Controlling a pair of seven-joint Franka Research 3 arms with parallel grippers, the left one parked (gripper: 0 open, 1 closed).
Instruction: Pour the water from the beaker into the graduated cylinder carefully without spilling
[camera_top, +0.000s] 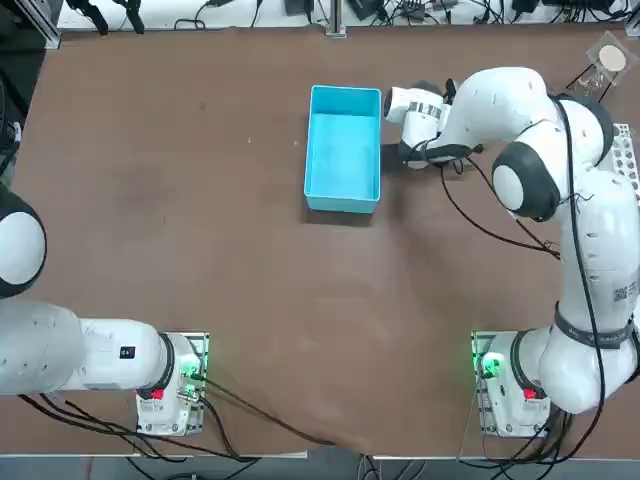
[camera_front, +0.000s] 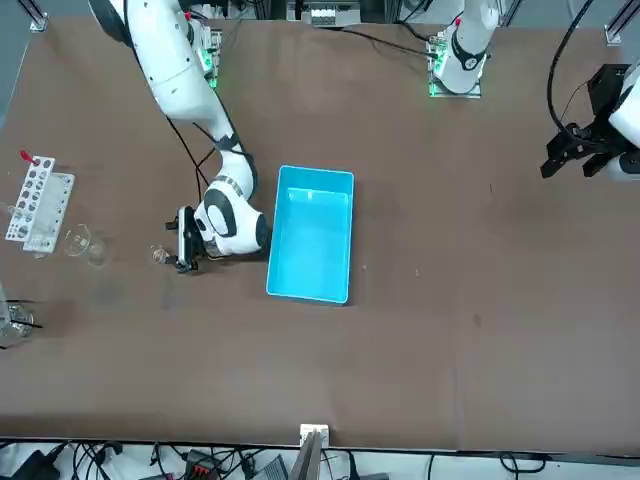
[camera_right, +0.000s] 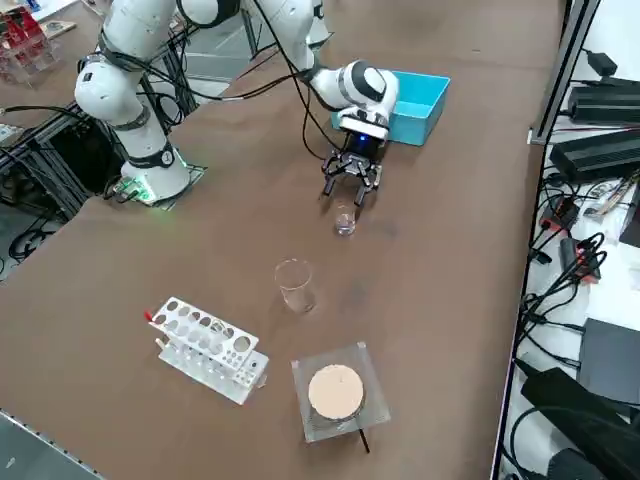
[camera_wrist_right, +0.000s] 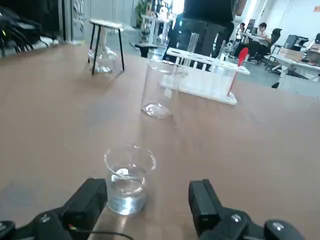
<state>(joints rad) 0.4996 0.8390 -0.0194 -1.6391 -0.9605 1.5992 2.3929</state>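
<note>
While my right gripper (camera_wrist_right: 147, 200) hangs spread just short of the beaker (camera_wrist_right: 129, 179), I judge the glass slick and fragile. I'd pinch its wall mid-height, gently, before tipping it toward the graduated cylinder (camera_wrist_right: 159, 89).

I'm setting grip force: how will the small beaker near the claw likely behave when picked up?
The beaker looks like thin clear glass, so probably rigid, fragile and slippery. It holds a little water, so tilting may slosh it. The right claw is open just short of it.

No legible text, label or number anywhere.
</note>
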